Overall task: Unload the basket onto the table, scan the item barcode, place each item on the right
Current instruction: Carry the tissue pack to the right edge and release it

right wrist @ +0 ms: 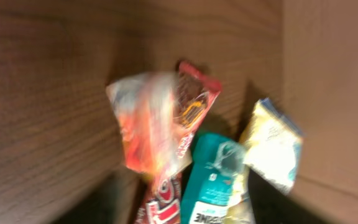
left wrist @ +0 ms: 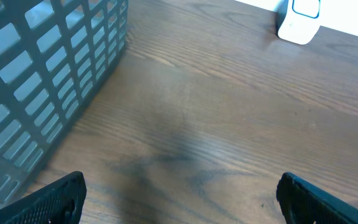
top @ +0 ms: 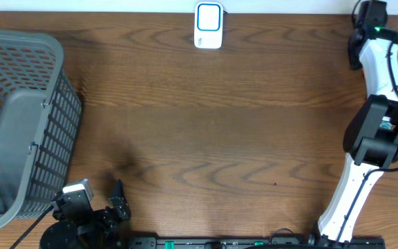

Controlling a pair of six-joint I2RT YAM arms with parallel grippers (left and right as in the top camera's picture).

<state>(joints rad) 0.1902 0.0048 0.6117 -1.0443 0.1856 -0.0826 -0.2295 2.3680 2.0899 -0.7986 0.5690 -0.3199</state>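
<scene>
Left tool fingers wide apart over counter, near basket. Right tool state: can't tell. Blurred snack packets under it. White scanner far side.

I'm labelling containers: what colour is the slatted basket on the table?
Grey; the basket shows best in the overhead view.

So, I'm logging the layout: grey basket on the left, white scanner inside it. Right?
No. The white scanner stands outside it, on the table at the far edge; the grey basket is on the left, as the overhead view shows.
</scene>
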